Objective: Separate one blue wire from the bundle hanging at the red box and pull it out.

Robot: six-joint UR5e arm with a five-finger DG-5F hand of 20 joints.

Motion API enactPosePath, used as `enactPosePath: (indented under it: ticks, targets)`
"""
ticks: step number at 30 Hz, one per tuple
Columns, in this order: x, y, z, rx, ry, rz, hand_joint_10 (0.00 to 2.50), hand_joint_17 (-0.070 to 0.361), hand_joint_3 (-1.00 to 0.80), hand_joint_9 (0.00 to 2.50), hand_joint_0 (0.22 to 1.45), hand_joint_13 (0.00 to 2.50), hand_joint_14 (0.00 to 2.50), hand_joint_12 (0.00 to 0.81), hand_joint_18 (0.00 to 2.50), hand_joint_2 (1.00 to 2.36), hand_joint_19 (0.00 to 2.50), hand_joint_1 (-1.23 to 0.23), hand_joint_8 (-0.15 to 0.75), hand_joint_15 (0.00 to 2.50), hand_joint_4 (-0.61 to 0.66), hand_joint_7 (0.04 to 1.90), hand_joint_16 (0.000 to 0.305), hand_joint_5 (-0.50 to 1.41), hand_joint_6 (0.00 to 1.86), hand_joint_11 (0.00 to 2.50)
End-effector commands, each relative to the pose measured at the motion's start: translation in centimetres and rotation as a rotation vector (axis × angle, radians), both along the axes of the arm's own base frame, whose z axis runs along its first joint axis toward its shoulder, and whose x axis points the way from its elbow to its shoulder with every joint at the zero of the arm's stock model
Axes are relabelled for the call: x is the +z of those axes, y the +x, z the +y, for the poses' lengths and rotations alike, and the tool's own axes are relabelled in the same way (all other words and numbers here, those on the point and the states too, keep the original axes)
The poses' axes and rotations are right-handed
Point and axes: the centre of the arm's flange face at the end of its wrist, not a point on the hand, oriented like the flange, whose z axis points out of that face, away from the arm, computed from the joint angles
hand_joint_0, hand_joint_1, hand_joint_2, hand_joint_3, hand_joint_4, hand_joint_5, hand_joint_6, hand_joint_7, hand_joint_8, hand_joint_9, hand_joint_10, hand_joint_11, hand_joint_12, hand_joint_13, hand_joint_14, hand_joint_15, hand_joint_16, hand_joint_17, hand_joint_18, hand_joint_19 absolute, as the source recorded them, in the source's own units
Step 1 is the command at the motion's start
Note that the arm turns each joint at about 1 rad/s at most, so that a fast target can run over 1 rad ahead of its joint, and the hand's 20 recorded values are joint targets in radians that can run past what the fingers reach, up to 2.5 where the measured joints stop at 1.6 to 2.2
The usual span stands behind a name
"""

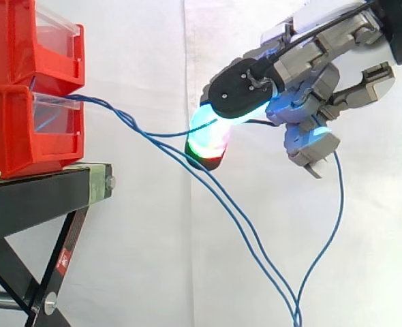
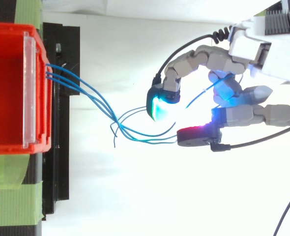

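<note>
While other wires sag below, the hand seemingly pinches one blue wire

Open air lies between the red bins and the hand, crossed only by sagging blue wires; the black stand blocks passage beneath the bins.

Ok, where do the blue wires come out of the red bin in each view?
Side view: the blue wires leave the front of the lower red bin at upper left and sag to the right.
Top view: the wires leave the right edge of the bin at upper left and fan out to the right.
Shared landmark: the black stand under the bin.
</note>
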Motion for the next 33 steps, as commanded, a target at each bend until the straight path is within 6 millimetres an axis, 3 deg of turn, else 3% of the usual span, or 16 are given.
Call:
enactPosePath:
  ticks: [1,4,5,6,7,11,27,33]
  targets:
    - [-0.1,-0.1,0.1,0.003,0.032,-0.001,1.44,0.131,-0.05,1.21,0.48,1.09,0.32,0.472,1.02,1.98,0.73,-0.63,0.267,1.35,-0.51,1.08,0.058,-0.07,0.88,1.31]
    - [-0.1,0.0,0.3,0.016,0.075,-0.002,1.12,0.128,-0.06,1.19,0.46,1.00,0.03,0.488,0.92,2.10,0.71,-0.59,0.262,1.32,-0.53,1.10,0.057,-0.06,0.87,1.32]
    - [-0.1,0.0,0.3,0.016,0.075,-0.002,0.88,0.126,-0.06,1.17,0.46,0.93,0.00,0.493,0.87,2.11,0.71,-0.58,0.261,1.24,-0.54,1.10,0.056,-0.06,0.87,1.34]
    - [-0.2,-0.1,0.5,0.024,0.097,0.001,0.87,0.127,-0.07,1.17,0.45,0.92,0.00,0.492,0.86,2.14,0.71,-0.58,0.269,1.22,-0.54,1.10,0.056,-0.06,0.87,1.33]
    - [-0.3,-0.2,0.7,0.031,0.143,0.001,0.66,0.125,-0.07,1.17,0.45,0.85,0.01,0.491,0.81,2.14,0.70,-0.57,0.278,1.13,-0.54,1.11,0.055,-0.06,0.87,1.36]
    - [-0.2,-0.2,0.7,0.015,0.192,-0.004,0.35,0.121,-0.08,1.12,0.45,0.65,0.01,0.473,0.66,2.17,0.66,-0.57,0.278,0.94,-0.56,1.12,0.054,-0.06,0.87,1.35]
    - [-1.0,-2.1,1.2,-0.045,0.470,0.105,0.20,0.122,-0.08,1.08,0.44,0.47,0.01,0.444,0.42,2.19,0.55,-0.57,0.279,0.83,-0.56,1.12,0.054,-0.06,0.86,1.33]
    - [-1.1,-2.5,1.1,-0.058,0.479,0.129,0.19,0.124,-0.08,1.07,0.44,0.45,0.01,0.442,0.39,2.19,0.53,-0.57,0.281,0.82,-0.55,1.13,0.055,-0.06,0.86,1.33]
